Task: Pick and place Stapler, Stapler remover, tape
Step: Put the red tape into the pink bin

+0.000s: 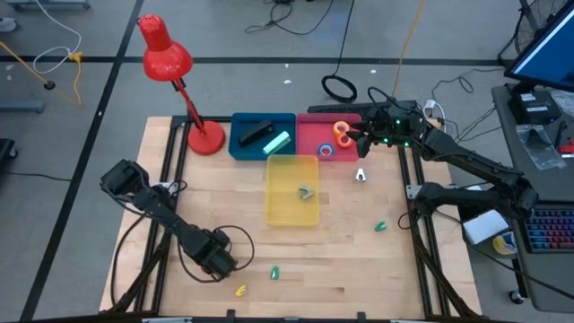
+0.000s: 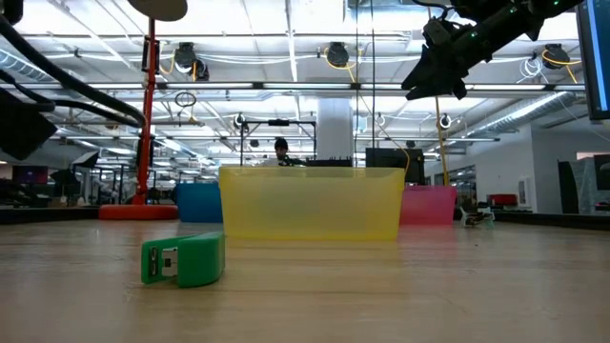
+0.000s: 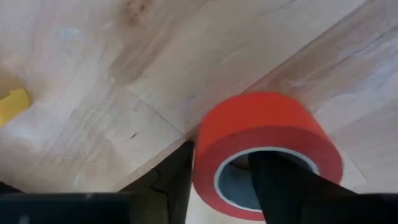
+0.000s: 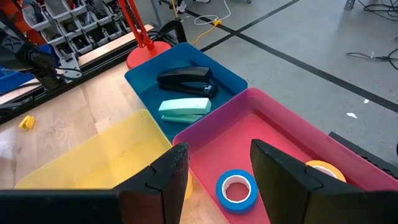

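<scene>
In the left wrist view a red tape roll [image 3: 267,130] with a grey core sits in my left gripper [image 3: 221,165], which is low over the near left part of the table [image 1: 218,260]; the gripper hides the roll from above. My right gripper [image 4: 217,180] is open above the pink bin [image 1: 309,136] and touches nothing. A blue tape roll [image 4: 236,190] and an orange one [image 4: 323,168] lie flat in the pink bin. A black stapler [image 4: 185,79] and a pale green stapler [image 4: 183,109] lie in the blue bin [image 1: 242,135]. One staple remover [image 1: 307,192] lies in the yellow bin. My left gripper is closing on the red tape roll's ring wall [image 3: 208,155]. One finger [image 3: 280,186] is inside the open core and the other [image 3: 177,180] is outside the wall. Whether the roll rests on the table or is lifted clear, I cannot tell.
A second staple remover [image 1: 360,175] lies on the table right of the yellow bin [image 1: 291,211]. Small green pieces [image 1: 380,227] [image 1: 275,271] and a yellow piece [image 1: 240,290] lie on the near half. A red desk lamp [image 1: 204,136] stands at the far left.
</scene>
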You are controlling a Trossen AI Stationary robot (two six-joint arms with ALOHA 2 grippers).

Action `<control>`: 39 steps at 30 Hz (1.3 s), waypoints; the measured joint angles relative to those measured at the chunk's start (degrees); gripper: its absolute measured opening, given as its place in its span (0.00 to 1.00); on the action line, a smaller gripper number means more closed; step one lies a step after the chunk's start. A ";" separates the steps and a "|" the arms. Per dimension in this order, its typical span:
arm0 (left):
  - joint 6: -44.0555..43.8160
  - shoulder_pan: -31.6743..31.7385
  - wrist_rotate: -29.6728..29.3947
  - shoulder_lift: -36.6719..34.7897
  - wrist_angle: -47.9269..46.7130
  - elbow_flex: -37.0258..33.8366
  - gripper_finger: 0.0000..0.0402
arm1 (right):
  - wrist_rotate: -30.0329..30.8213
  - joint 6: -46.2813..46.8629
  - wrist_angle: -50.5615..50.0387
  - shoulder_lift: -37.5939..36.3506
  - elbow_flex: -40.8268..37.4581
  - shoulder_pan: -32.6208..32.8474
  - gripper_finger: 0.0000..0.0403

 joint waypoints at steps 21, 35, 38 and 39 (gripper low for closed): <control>-2.38 9.74 -26.56 -30.37 12.33 0.25 0.09 | -0.10 -1.00 0.32 0.00 -0.02 -0.02 0.41; 19.98 39.20 -14.86 -28.63 50.08 0.19 0.09 | -19.63 -17.71 12.69 0.02 -0.01 3.40 0.41; 19.12 42.87 -8.91 -24.58 59.60 0.28 0.09 | -19.50 -23.23 16.09 0.57 0.00 7.10 0.41; 18.59 43.73 -7.27 -22.78 63.37 0.26 0.09 | -19.46 -24.69 17.05 0.88 0.00 8.31 0.41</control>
